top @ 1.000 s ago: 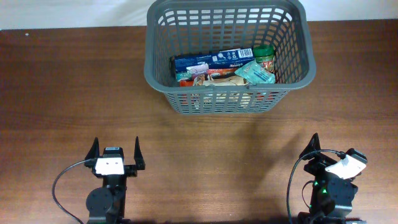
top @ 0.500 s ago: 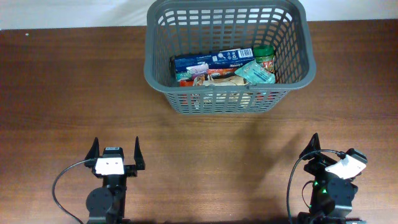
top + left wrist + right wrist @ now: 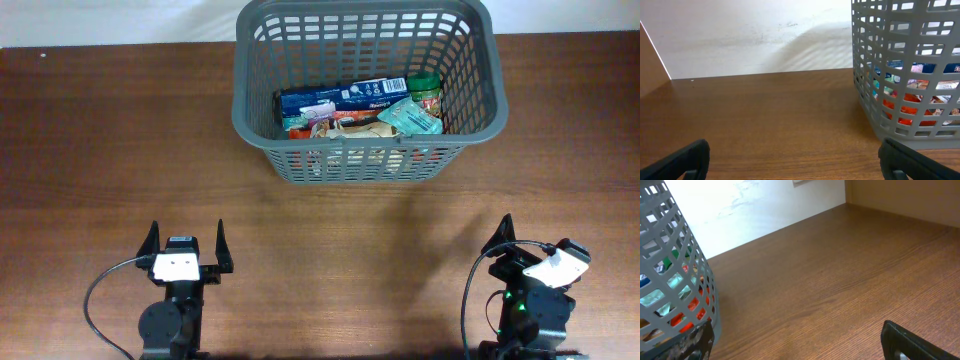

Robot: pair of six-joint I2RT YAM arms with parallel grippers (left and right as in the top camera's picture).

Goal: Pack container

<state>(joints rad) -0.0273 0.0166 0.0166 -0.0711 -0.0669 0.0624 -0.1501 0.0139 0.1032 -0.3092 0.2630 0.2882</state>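
Standing upright near the far edge of one brown wooden table (image 3: 100, 150), a little right of centre, mouth up: one container (image 3: 365, 141), dark grey with slotted sides and a thick rim. Lying inside, crowded toward its near wall: one long blue box (image 3: 340, 98), one green-lidded jar (image 3: 424, 90) at the right end, one pale teal pouch (image 3: 410, 116) touching the jar's near side, one brownish packet (image 3: 345, 125) just left of the pouch. Glimpsed lower down through the slots in both wrist views: red and orange packaging, number impossible to count.

Parked at the near edge, well apart from the basket and from each other: two arms. Spread wide with nothing between the fingers: the left gripper (image 3: 186, 235), both dark fingertips at the bottom corners of its wrist view, only bare wood in the gap. Likewise parted wide and gripping nothing: the right gripper (image 3: 800, 350), with just one finger clearly made out from overhead.
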